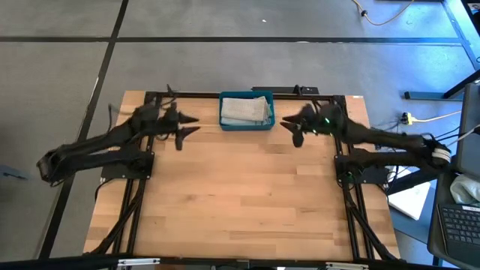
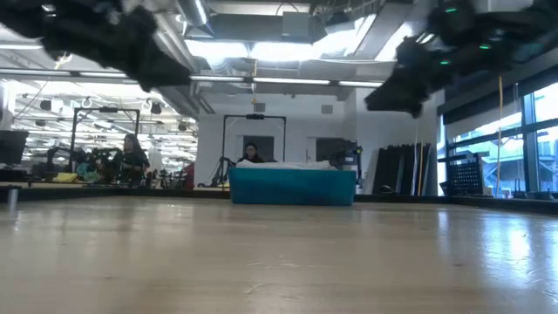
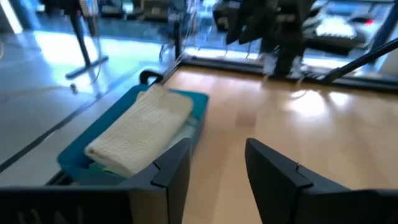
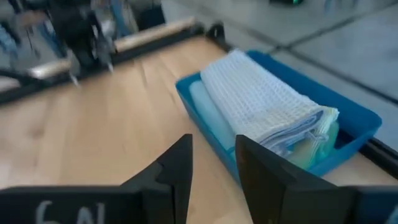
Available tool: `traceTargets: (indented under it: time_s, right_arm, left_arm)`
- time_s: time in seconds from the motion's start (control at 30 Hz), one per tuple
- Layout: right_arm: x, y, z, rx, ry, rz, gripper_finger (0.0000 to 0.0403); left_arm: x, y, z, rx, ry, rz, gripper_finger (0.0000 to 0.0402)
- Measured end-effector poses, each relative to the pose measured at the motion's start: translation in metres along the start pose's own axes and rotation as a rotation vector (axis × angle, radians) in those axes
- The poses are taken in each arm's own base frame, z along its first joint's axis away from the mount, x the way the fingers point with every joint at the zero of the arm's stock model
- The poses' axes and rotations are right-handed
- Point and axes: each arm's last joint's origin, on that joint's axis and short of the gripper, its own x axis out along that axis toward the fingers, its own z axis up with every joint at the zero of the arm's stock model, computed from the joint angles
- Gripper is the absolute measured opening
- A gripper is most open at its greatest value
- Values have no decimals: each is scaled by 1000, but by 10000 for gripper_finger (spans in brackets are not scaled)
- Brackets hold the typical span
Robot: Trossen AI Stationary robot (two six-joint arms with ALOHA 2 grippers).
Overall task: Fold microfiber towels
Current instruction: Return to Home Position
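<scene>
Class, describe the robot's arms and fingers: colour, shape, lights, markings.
Both arms are black and jointed. The left gripper and right gripper end in two flat, angular black fingers. A green light glows on the right arm; pale lettering marks its gripper.

Up above, bright ceiling lights [image 2: 288, 48] glare between exposed ducts [image 2: 187, 26] — a big open workshop, this. There's a white back wall [image 2: 296, 131] with a dark tube frame [image 2: 254, 116] standing before it, and a person [image 2: 251, 153] seated just under that frame. Off to one side, another person [image 2: 131, 155] among cluttered benches. On the opposite side, tall windows [image 2: 534, 131] with daylight pouring in. From overhead, a grey floor [image 1: 225, 22] crossed by dark seams — a pale cable [image 1: 386, 13] snakes across it, and a keyboard [image 1: 459, 225] sits beside the pale wooden table [image 1: 240, 202].
</scene>
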Motion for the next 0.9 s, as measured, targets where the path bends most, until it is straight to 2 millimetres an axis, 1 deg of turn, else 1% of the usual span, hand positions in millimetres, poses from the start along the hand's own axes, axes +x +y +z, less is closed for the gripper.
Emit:
traceTargets:
  time_s: [0.1, 0.23, 0.37, 0.43, 0.5, 0.6, 0.73, 0.83, 0.9]
  right_arm:
    - [-19, 13, -24, 18, -106, -16, 123]
    - [-39, 26, -54, 19, -177, -41, 123]
    - [-53, 35, -75, 19, -251, 3, 123]
    - [-57, 38, -87, -2, -286, 27, 123]
    - [-60, 38, -100, -16, -310, 43, 123]
    - [-65, 43, -101, -42, -307, 61, 123]
    - [-71, 49, -100, -106, -350, 116, 123]
    - [-76, 51, -98, -140, -385, 141, 123]
    - [-79, 52, -96, -154, -411, 151, 123]
  left_arm:
    - [-18, -15, -14, -23, -73, -22, 144]
    - [-37, -27, -33, -32, -113, -24, 144]
    - [-49, -34, -49, -27, -186, -86, 144]
    - [-54, -37, -55, -22, -226, -118, 144]
    - [-56, -38, -63, -13, -228, -127, 144]
    - [-54, -38, -68, -6, -193, -129, 144]
    - [-53, -40, -69, 13, -195, -188, 142]
    - [-56, -41, -63, 22, -229, -229, 136]
    - [-56, -42, -63, 1, -223, -248, 132]
